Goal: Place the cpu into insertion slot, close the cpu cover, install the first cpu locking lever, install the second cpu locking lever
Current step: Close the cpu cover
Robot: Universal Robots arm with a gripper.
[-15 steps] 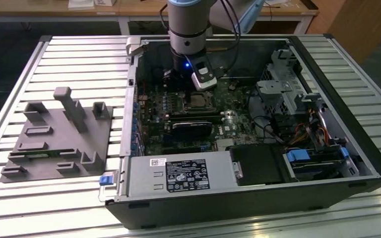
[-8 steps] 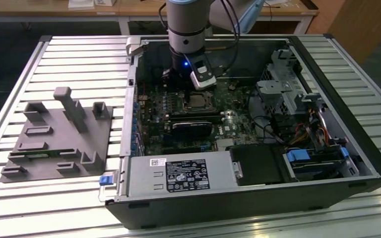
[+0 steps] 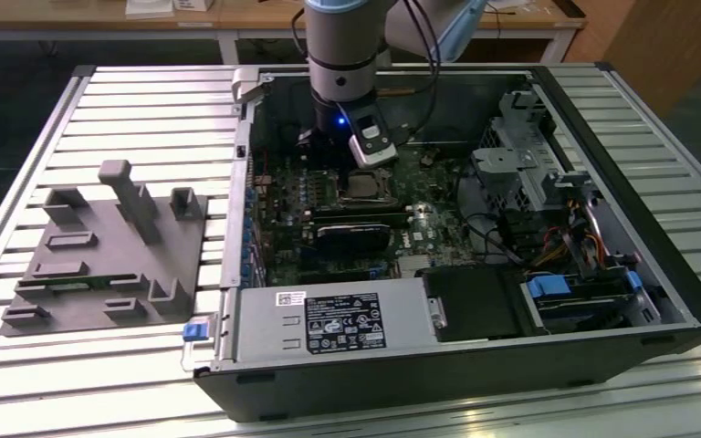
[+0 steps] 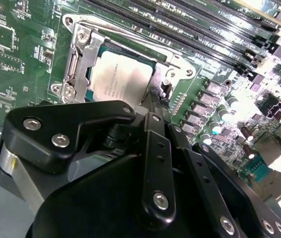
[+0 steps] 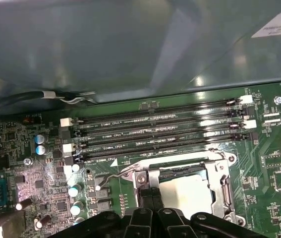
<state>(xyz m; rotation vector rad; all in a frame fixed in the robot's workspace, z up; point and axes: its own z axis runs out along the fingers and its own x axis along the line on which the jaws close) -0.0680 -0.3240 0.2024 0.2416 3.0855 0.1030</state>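
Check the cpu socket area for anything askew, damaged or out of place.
Nothing stands out. In the second wrist view the cpu lies flat and square in the insertion slot, with the cpu cover down around it. In the first wrist view the gripper, shut, is at the slot's edge.

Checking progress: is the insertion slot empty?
No, in the second wrist view the silver-grey cpu lies inside the insertion slot, framed by the cpu cover.

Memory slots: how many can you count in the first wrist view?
4 memory slots, parallel: first nearest the case wall, second, third, fourth nearest the socket. None looks hidden.
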